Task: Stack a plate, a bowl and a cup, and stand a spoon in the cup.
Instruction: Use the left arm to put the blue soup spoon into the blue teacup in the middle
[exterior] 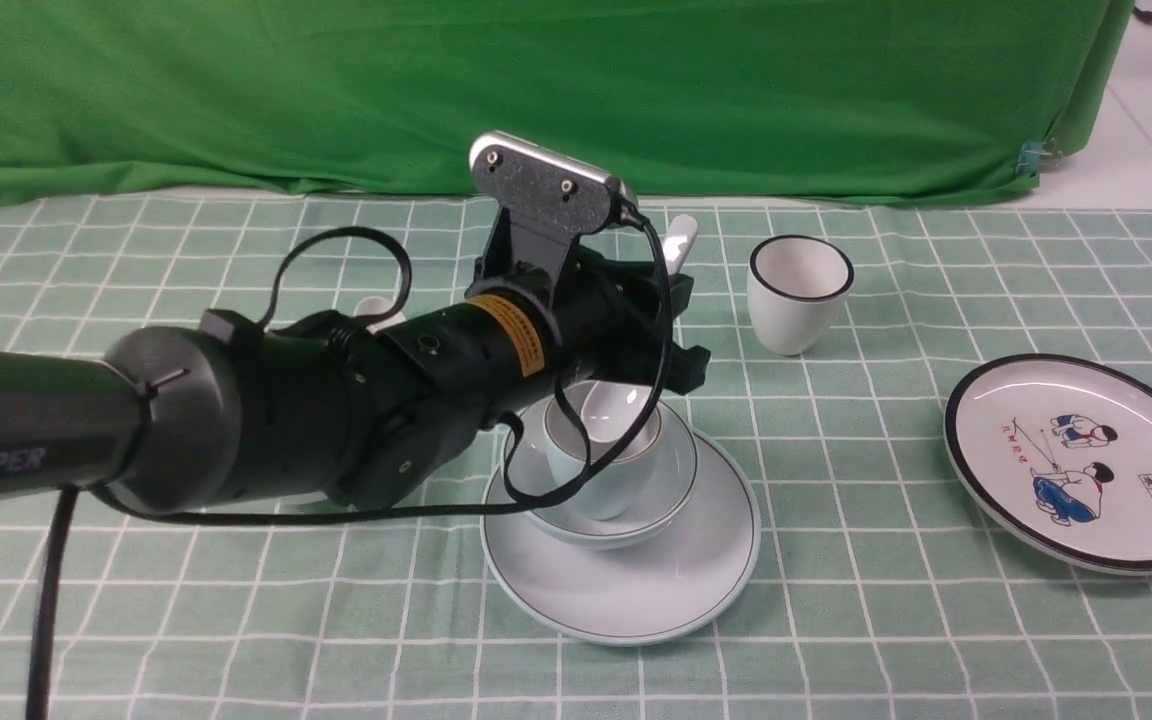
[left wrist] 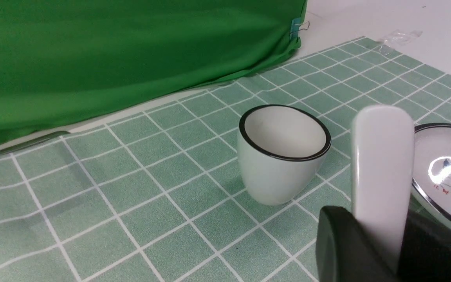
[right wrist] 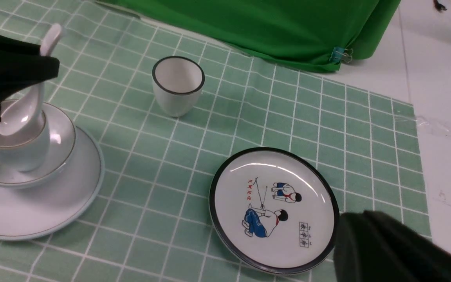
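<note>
The left gripper [exterior: 674,318] is seen clamped on the handle of the spoon [exterior: 681,240], with the jaws pressed against either side of it and the handle end sticking up past the fingertips. Below the gripper, the spoon's scoop is lowered inside the rim of the cup [exterior: 614,488]; whether it touches the bottom cannot be told. The cup is seated in the bowl [exterior: 676,485] and the bowl is set on the plate [exterior: 636,590], the whole stack lying directly under the gripper on the checked cloth [exterior: 236,620]. Ahead of the gripper and a little to its right, a white cup with a black rim [exterior: 798,295] is stood upright, apart from the stack. Farther to the gripper's right, a plate with cartoon figures [exterior: 1076,460] is laid. The right gripper [right wrist: 386,250] is held high above the table, its jaws together
</note>
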